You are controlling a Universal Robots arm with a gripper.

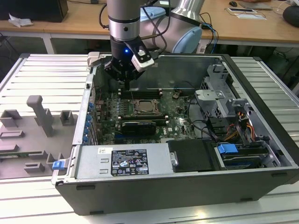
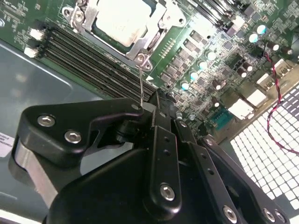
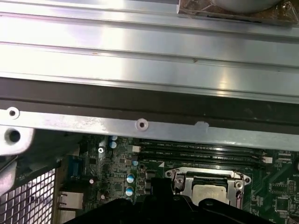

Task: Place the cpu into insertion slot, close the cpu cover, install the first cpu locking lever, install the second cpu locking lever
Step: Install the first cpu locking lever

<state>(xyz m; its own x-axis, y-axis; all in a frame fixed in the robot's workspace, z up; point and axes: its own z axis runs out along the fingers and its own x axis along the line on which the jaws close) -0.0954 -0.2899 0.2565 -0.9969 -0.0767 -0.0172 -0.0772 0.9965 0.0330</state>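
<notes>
A: Going by the exterior view from its left: the grey fixture tray [image 1: 32, 135] sits outside the case, then the end effector [image 1: 127, 80] hangs over the board, with the cpu [image 1: 145, 107] further right, seated in the insertion slot [image 1: 145, 114].

B: The cpu cover [image 2: 152, 35] looks closed over it. In the second wrist view the end effector [image 2: 148, 108] appears closed against a thin locking lever [image 2: 141, 79].

A: My worry is the wire slipping out sideways, springing back and missing its hook.
</notes>
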